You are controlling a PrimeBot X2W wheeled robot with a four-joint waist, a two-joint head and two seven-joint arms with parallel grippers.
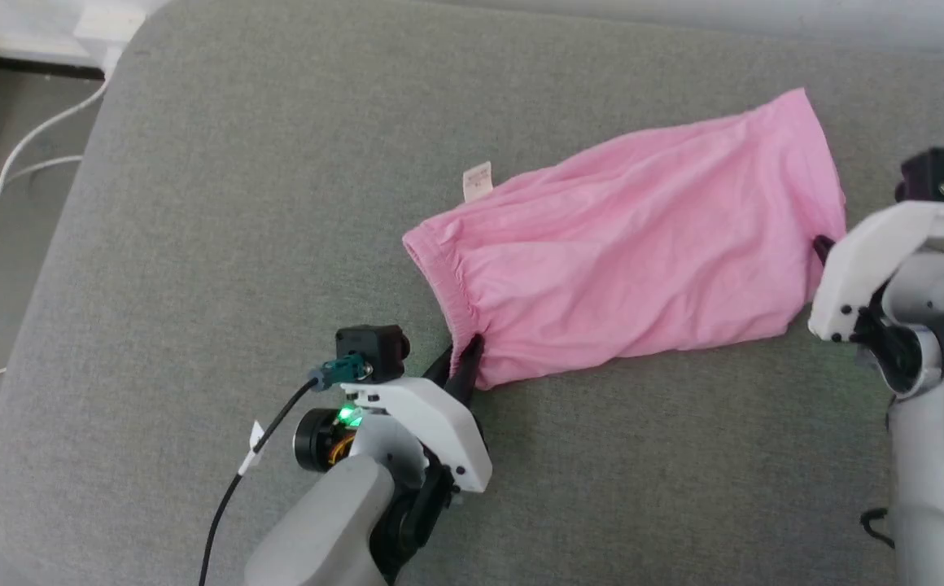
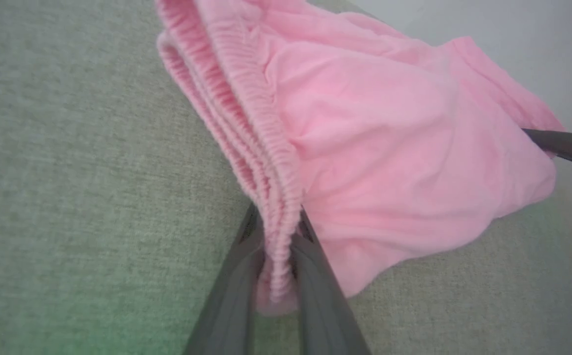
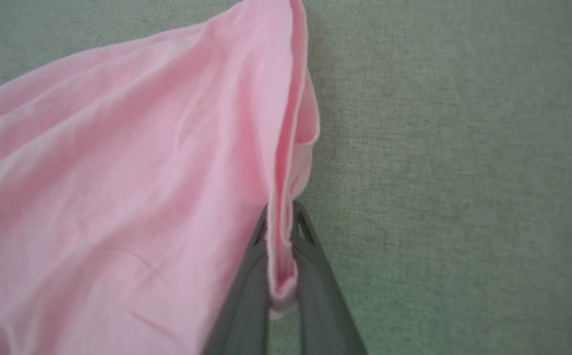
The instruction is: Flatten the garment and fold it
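The light-pink shorts point(image 1: 635, 236) lie stretched across the grey cushion, gathered waistband point(image 1: 439, 277) toward the left, leg hem toward the right, a small white label point(image 1: 477, 181) sticking out at the far edge. My left gripper point(image 1: 465, 352) is shut on the near end of the waistband point(image 2: 276, 236), whose ribbed layers sit pinched between the fingers point(image 2: 239, 276). My right gripper point(image 1: 820, 248) is shut on the leg hem point(image 3: 281, 256) at the right end of the shorts. The other arm's finger point(image 2: 562, 145) shows at the shorts' far end in the left wrist view.
The grey fabric cushion point(image 1: 236, 203) has a rounded edge at the left, with floor and white cables point(image 1: 41, 138) beyond it. A black cable point(image 1: 236, 480) trails from my left wrist. A pale wall band point(image 1: 683, 12) runs along the back.
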